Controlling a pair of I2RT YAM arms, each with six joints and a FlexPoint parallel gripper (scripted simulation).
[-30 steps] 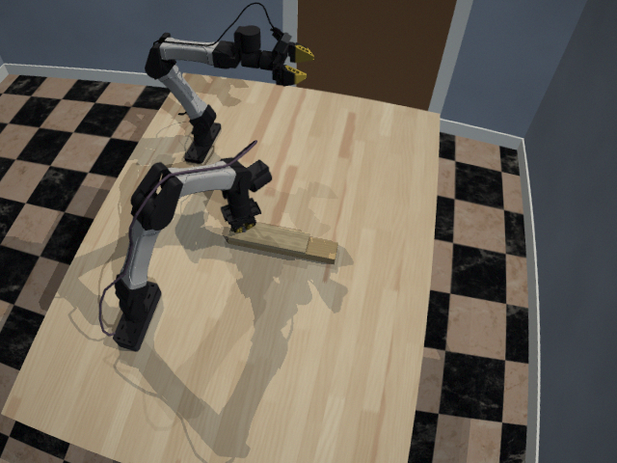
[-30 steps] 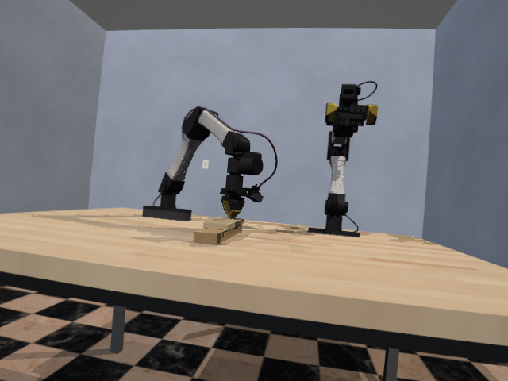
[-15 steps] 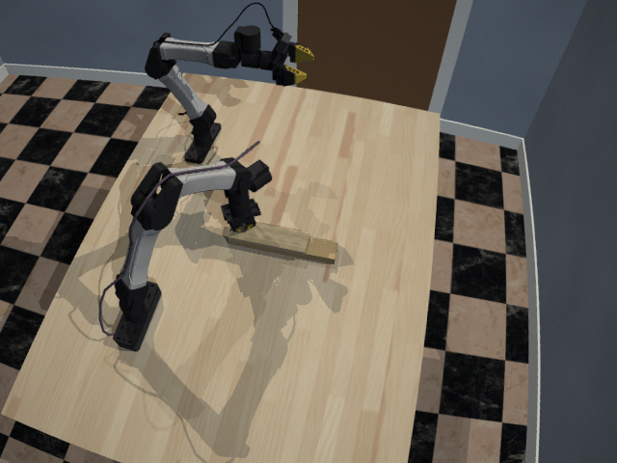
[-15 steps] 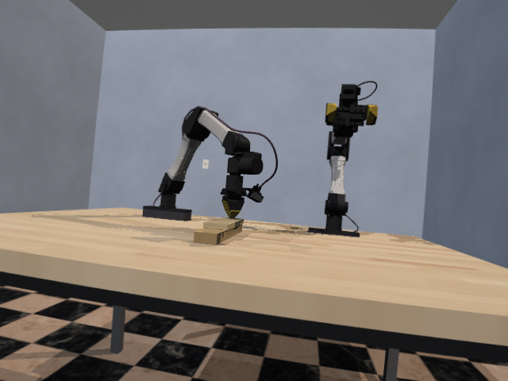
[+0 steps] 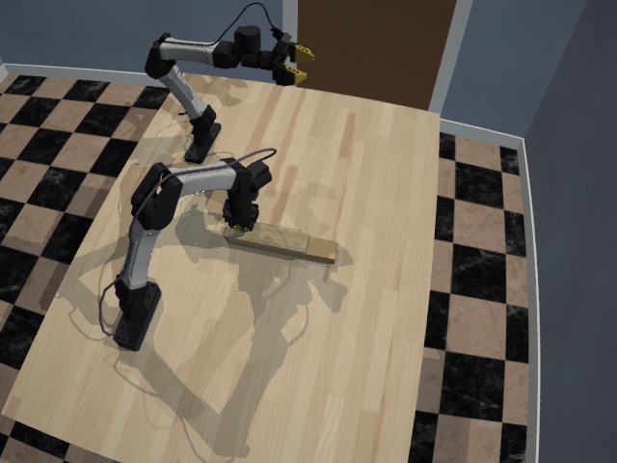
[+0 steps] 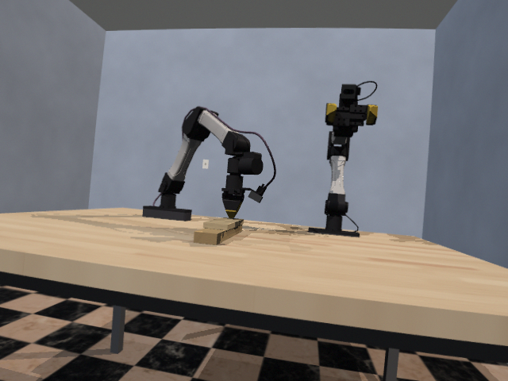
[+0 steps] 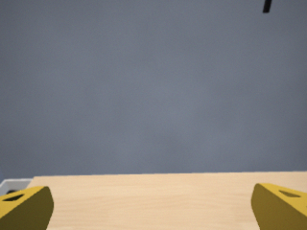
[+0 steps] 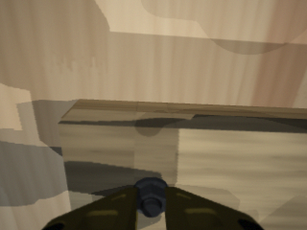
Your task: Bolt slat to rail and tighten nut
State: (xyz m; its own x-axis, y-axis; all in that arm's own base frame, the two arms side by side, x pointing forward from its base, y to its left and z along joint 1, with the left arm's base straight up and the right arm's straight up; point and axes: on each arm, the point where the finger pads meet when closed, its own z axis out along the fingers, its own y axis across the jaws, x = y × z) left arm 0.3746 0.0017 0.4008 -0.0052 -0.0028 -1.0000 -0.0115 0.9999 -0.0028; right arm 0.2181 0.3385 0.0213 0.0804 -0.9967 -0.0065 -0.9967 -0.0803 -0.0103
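Pale, smooth, matt wood makes up the table (image 5: pixel 378 209) (image 6: pixel 254 282) (image 7: pixel 153 201) (image 8: pixel 201 72); the slat (image 5: pixel 271 236) (image 6: pixel 219 224) (image 8: pixel 240 153) looks like matt, grained wood. Toward one o'clock in the top view, the door (image 5: pixel 368 44) looks matt.
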